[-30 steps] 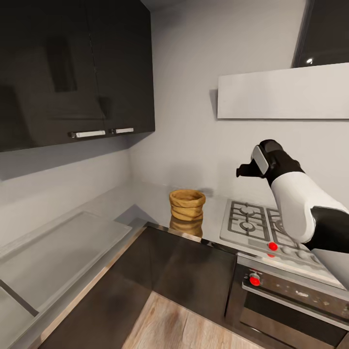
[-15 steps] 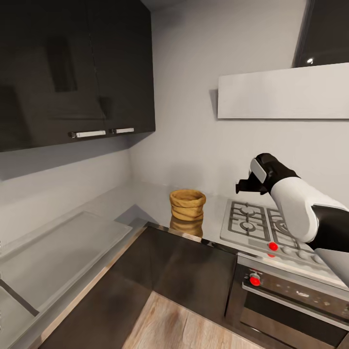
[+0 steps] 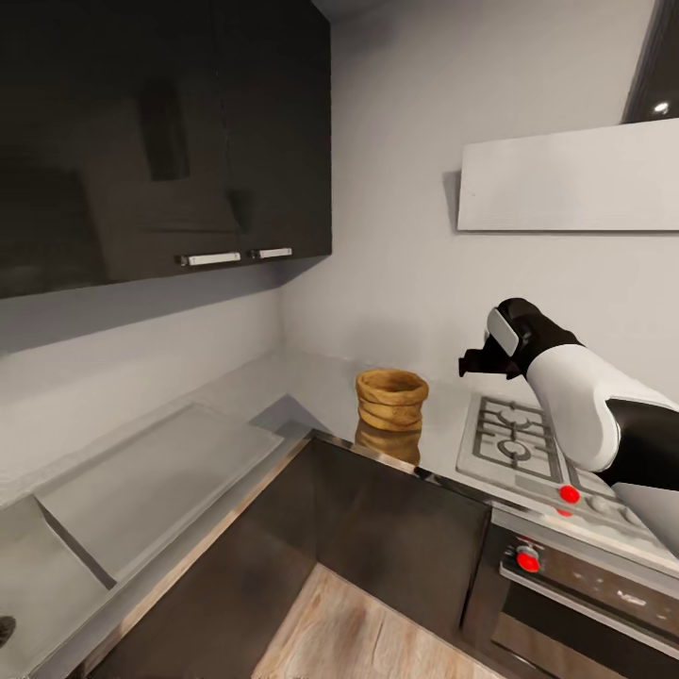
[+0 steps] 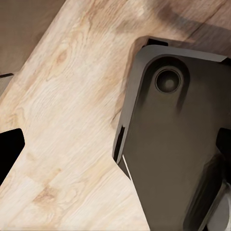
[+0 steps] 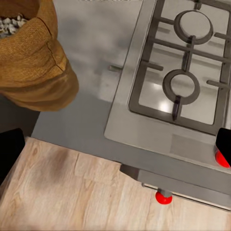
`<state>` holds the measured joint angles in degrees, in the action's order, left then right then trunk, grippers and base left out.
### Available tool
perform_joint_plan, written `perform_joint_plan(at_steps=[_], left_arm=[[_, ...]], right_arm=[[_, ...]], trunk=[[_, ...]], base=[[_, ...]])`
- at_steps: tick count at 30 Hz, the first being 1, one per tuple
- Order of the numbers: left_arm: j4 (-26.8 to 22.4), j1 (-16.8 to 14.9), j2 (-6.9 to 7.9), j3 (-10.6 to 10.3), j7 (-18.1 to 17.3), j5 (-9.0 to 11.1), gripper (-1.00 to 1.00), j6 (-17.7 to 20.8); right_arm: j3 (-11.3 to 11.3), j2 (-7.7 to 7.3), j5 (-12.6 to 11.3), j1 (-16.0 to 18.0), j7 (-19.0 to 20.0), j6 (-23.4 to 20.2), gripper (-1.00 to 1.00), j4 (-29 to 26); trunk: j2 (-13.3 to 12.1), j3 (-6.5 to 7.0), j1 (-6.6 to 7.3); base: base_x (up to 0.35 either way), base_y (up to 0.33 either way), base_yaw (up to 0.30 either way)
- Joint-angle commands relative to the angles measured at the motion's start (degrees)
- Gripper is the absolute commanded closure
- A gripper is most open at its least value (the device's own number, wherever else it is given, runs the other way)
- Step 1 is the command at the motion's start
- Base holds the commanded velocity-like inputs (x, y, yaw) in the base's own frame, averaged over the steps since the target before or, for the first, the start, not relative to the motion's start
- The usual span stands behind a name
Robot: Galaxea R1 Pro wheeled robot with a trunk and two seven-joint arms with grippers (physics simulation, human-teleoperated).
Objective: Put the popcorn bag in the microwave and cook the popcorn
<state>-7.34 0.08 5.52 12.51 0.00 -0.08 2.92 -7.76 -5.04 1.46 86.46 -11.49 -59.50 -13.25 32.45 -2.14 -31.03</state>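
Your right pincer (image 3: 469, 360), fingers spread wide, hangs to the right of the crumpled popcorn bag (image 3: 391, 400): likely light and soft, so pinch its rolled rim gently.

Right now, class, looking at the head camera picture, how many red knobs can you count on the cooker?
2. One red knob sits on the hob's front edge; another is lower, on the oven's front panel. The right arm may hide more.
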Motion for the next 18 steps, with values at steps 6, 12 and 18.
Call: perform_joint_plan(at_steps=[6,12,18], left_arm=[[-0.16,0.01,0.01,0.2,0.0,-0.01,-1.0,0.27],[-0.14,0.01,0.18,0.16,0.0,-0.01,-1.0,0.25],[-0.13,0.01,0.26,0.14,0.0,-0.01,-1.0,0.25]], right_arm=[[-0.42,0.03,0.12,0.04,-0.2,-0.17,-1.0,-0.06],[-0.42,0.03,0.12,0.06,-0.2,-0.17,-1.0,-0.04],[-0.42,0.03,0.12,0.03,-0.2,-0.17,-1.0,-0.03]], trunk=[[0.1,-0.14,-0.02],[0.1,-0.27,-0.02],[0.1,-0.4,-0.02]], base=[[0.0,0.0,0.018],[0.003,0.0,0.121],[0.169,-0.063,0.237]])
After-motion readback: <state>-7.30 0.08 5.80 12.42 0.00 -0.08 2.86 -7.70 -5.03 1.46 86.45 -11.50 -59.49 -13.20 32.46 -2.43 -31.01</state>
